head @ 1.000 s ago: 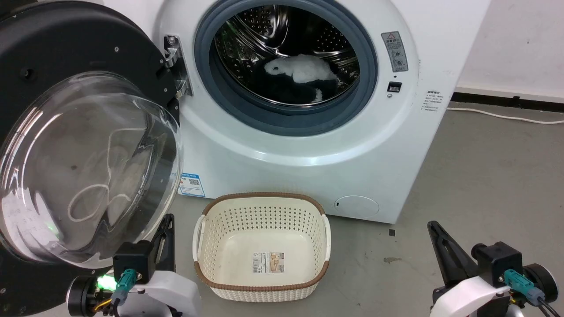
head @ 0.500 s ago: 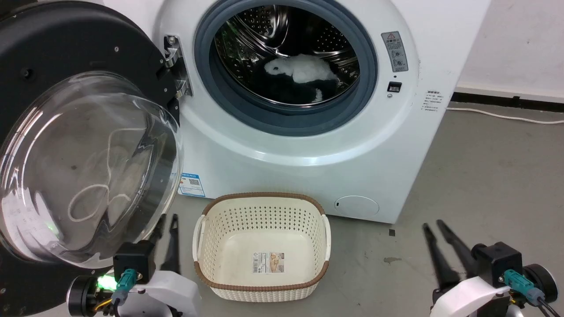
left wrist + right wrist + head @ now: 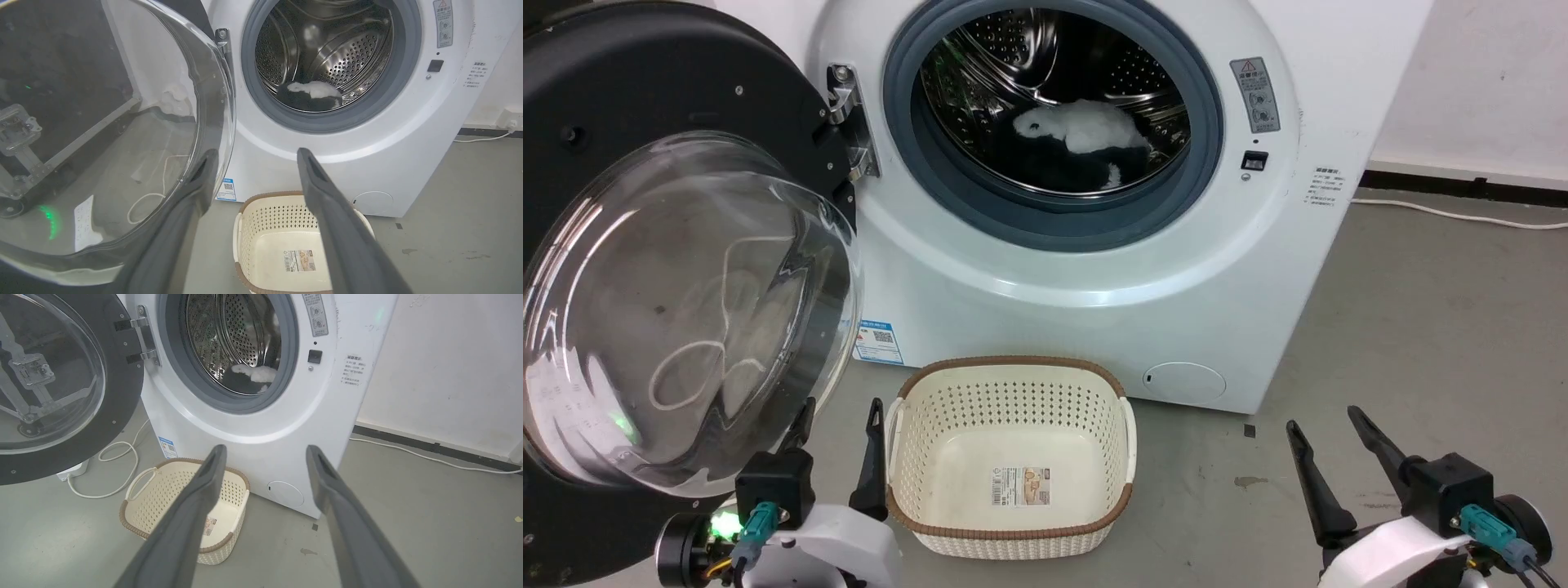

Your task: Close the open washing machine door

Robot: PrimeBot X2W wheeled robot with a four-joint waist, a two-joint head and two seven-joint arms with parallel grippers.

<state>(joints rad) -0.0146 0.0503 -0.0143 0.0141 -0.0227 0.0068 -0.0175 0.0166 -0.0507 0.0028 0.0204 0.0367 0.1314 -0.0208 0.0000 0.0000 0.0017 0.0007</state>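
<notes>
Item: washing machine door [image 3: 686, 310], swung wide open at the left of the washer [image 3: 1094, 318]. Item: left gripper [image 3: 841, 408], fingers spread, empty, near the door's lower edge, beside a white basket [image 3: 1013, 362]. Item: right gripper [image 3: 1321, 418], fingers spread, empty, over the floor [image 3: 1421, 327], well apart from the door.

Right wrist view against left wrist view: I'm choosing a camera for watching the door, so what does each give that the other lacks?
Right wrist view: the door with its wide black rim seen face-on, both hinge plates, and the right gripper, fingers apart.
Left wrist view: the door's glass close up, a green glow in it, and the left gripper, fingers apart.
Both: the drum, white and dark laundry, the basket.
</notes>
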